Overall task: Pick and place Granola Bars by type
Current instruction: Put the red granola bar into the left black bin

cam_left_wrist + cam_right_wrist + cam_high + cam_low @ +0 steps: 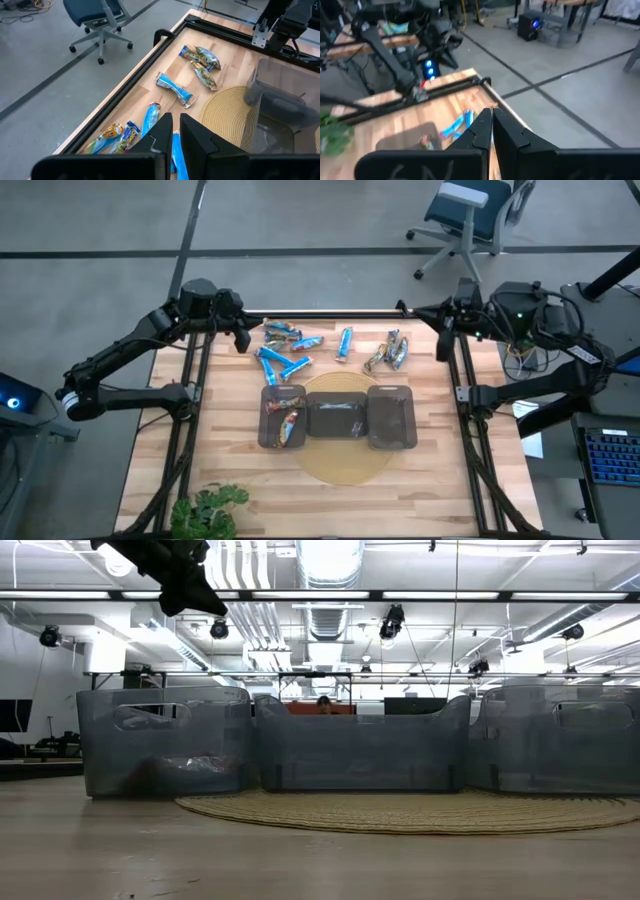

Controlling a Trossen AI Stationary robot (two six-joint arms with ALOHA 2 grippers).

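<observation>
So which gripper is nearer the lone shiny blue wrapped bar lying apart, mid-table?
Roughly equal, left slightly nearer: left gripper sits left of the blue bar, right gripper right of it.

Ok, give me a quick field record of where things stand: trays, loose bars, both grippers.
trays: three in a row; left tray holds a few bars, middle tray and right tray look empty
blue bars: loose cluster behind the trays
mixed bars: three at back right
left gripper: shut, empty, back left
right gripper: shut, empty, back right

Overhead looks down at a slant; low camera sits level, close behind trays [360, 750] both share.
</observation>
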